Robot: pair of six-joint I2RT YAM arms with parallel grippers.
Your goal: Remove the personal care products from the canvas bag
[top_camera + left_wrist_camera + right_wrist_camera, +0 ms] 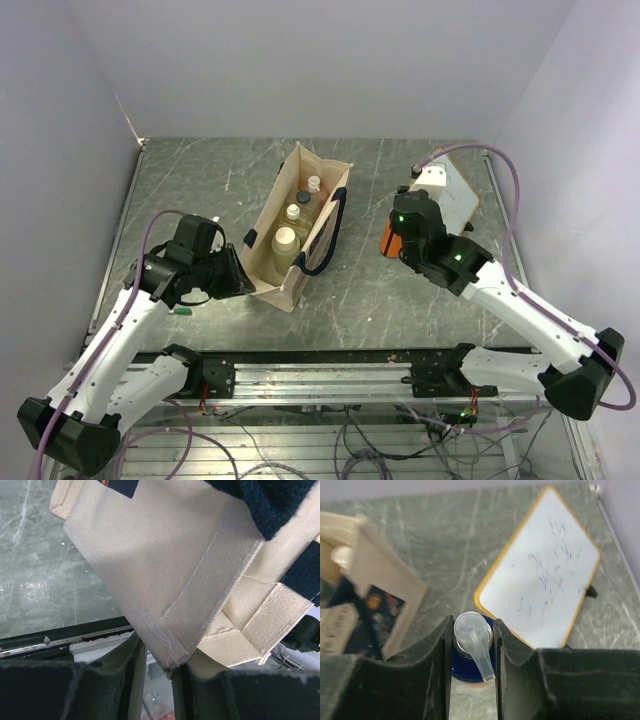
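The beige canvas bag [262,262] with navy handles stands open at mid-table. Inside it I see a pink bottle with a white cap [313,186], a yellowish bottle [295,213] and a pale wide-lidded one [285,240]. My left gripper [240,272] is at the bag's near left side. In the left wrist view its jaws [159,655] pinch a seamed corner of the bag [165,580]. My right gripper [400,235] is shut on the orange bottle [388,240], held right of the bag. In the right wrist view the bottle's dark blue cap [470,662] and clear pump sit between the fingers [473,625].
A yellow-framed whiteboard [450,195] lies at the back right, just behind the right gripper; it also shows in the right wrist view [545,580]. A green marker [181,311] lies under the left arm. The table's front rail [320,375] runs along the near edge.
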